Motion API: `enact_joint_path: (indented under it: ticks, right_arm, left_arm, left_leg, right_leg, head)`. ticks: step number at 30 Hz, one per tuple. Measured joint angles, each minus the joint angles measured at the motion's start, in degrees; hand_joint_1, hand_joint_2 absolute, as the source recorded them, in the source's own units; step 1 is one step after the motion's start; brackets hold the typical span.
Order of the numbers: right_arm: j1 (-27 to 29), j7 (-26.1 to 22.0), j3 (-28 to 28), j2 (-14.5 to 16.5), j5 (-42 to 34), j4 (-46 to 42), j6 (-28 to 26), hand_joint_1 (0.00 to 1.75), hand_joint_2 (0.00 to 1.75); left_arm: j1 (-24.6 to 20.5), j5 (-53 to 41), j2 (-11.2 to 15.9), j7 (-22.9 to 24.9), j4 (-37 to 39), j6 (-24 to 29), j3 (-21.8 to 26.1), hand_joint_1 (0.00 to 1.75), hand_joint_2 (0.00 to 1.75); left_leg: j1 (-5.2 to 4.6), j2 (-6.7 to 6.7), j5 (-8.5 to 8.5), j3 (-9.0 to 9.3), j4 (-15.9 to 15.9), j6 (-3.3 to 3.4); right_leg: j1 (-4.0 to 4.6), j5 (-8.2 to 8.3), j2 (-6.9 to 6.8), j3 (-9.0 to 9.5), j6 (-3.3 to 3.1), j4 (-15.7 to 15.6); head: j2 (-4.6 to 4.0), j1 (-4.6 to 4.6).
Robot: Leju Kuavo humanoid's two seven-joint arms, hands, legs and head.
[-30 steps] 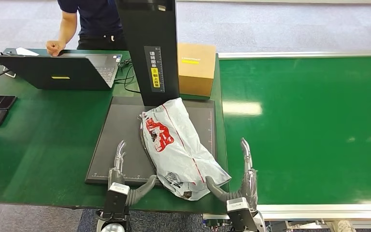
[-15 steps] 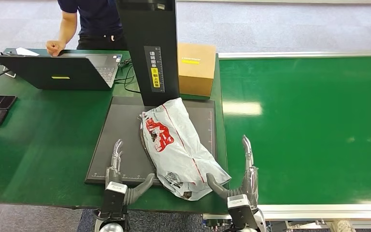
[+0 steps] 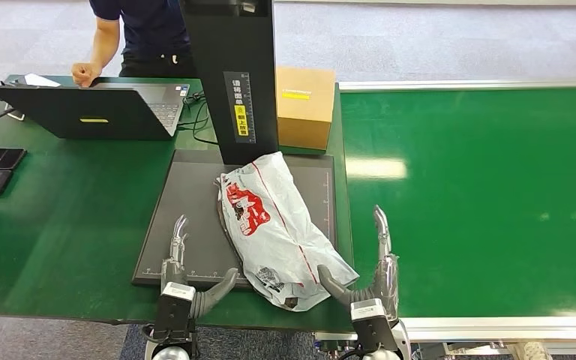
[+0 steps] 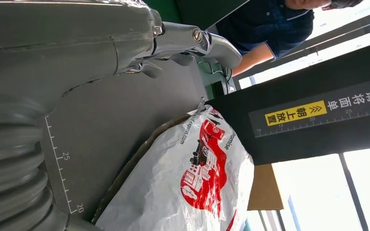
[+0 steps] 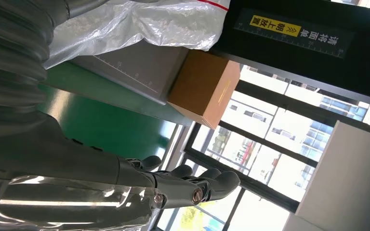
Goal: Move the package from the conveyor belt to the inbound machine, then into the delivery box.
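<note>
Flanking the near end of the package (image 3: 277, 229), the left hand (image 3: 184, 270) and the right hand (image 3: 367, 277) are both lying wide, fingers stretched forward and thumbs angled inward, gripping nothing. The right thumb is sitting just beside the bag's near corner; whether it is touching is unclear. The package, a white plastic mailer with red print, is lying on the dark scanning plate of the inbound machine (image 3: 187, 225), its near end hanging over the plate's front edge and its far end reaching the foot of the machine's black column (image 3: 232, 75). So the first leg looks done: the conveyor belt (image 3: 480, 195) to the right is carrying nothing, and the bag is resting at the machine. What appears left is lifting it and carrying it into the delivery box. Behind the plate a brown cardboard box (image 3: 304, 105) is standing closed, so its contents are hidden. Farther back on the worktop (image 3: 60, 217) a laptop (image 3: 90, 109) is standing open, with a person (image 3: 139, 34) behind it.
</note>
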Motion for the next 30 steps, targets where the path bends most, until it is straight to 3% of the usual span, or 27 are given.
enact_joint_path:
  ticks: [30]
  right_arm:
    - [0.3,1.1,0.0,0.7,-1.0,-0.5,-1.2,0.0,1.75]
  left_arm:
    - [-0.2,-0.2,0.0,0.2,0.0,-0.9,0.0,0.0,1.75]
  left_leg:
    - [0.0,0.0,0.0,0.0,0.0,0.0]
  right_leg:
    - [0.0,0.0,0.0,-0.01,0.0,0.0]
  head:
    - [0.0,0.0]
